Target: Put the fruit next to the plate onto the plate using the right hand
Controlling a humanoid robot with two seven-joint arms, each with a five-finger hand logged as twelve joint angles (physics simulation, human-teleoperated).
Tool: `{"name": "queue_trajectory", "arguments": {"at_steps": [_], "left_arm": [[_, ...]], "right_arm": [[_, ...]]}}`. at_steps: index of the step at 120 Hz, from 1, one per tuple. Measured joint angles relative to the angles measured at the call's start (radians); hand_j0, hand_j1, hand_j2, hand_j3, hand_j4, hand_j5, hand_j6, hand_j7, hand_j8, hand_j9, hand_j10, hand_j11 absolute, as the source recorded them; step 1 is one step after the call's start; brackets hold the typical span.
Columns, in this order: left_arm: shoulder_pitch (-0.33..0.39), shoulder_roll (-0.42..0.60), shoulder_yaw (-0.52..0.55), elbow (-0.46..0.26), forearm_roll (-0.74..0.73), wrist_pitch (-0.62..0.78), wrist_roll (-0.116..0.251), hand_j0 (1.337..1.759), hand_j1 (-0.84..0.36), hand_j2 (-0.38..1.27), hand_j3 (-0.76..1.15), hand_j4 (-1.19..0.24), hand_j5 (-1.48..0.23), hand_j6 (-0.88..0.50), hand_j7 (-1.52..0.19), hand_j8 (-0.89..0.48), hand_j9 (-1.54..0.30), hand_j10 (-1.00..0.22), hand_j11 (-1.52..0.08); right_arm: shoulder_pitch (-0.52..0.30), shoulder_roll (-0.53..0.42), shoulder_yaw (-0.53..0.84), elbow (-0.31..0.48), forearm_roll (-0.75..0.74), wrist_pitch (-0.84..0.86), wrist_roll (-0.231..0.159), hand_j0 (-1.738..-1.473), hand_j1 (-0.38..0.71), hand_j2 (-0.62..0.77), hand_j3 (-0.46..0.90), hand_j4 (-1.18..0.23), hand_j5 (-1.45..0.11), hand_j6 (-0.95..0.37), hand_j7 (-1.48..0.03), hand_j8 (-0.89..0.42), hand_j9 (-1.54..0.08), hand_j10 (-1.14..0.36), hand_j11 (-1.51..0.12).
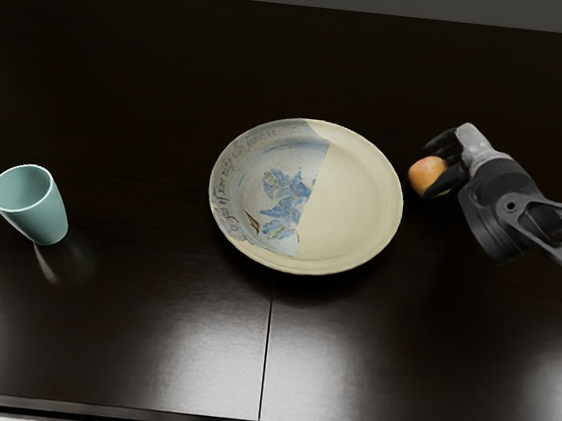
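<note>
In the head view, the right hand (457, 161) reaches in from the right edge, its dark fingers (441, 143) curled around a small round orange-tan fruit (425, 175). The fruit sits just beside the right rim of a round cream ceramic plate with a blue pattern (357, 203), not over it. A pale teal cup (30, 204) stands well apart at the left of the dark glossy table (147, 337).

Dark, glossy table (145, 357) fills the frame, a thin seam running down its lower middle. Dead centre sits a cream plate (362, 204) with blue painted decoration. Far left, well apart from it, a teal cup (30, 204).
</note>
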Motion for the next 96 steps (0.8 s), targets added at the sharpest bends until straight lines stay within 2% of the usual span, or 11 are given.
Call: {"name": "queue_trajectory", "arguments": {"at_steps": [12,53,96], "left_arm": [[0.0,0.0,0.0,0.0,0.0,0.0,0.0,1.658,0.35,0.0,0.0,0.0,0.0,0.0,0.0,0.0,0.0,0.0,0.0],[0.0,0.0,0.0,0.0,0.0,0.0,0.0,1.658,0.35,0.0,0.0,0.0,0.0,0.0,0.0,0.0,0.0,0.0,0.0],[0.0,0.0,0.0,0.0,0.0,0.0,0.0,1.658,0.35,0.0,0.0,0.0,0.0,0.0,0.0,0.0,0.0,0.0,0.0]], "right_arm": [[0.0,-0.019,0.056,0.009,0.003,0.024,0.0,-1.655,0.19,0.2,0.0,-0.53,-0.68,-0.48,-0.68,-0.4,-0.68,-0.53,-0.68],[-0.002,-0.094,0.178,0.112,0.025,0.064,-0.001,-1.658,0.22,0.35,0.0,-0.58,-0.77,-0.52,-0.77,-0.43,-0.77,-0.59,-0.77],[-0.01,-0.061,0.187,0.143,0.032,0.068,-0.001,-1.658,0.22,0.38,0.0,-0.59,-0.79,-0.54,-0.78,-0.45,-0.78,-0.6,-0.78]]}}
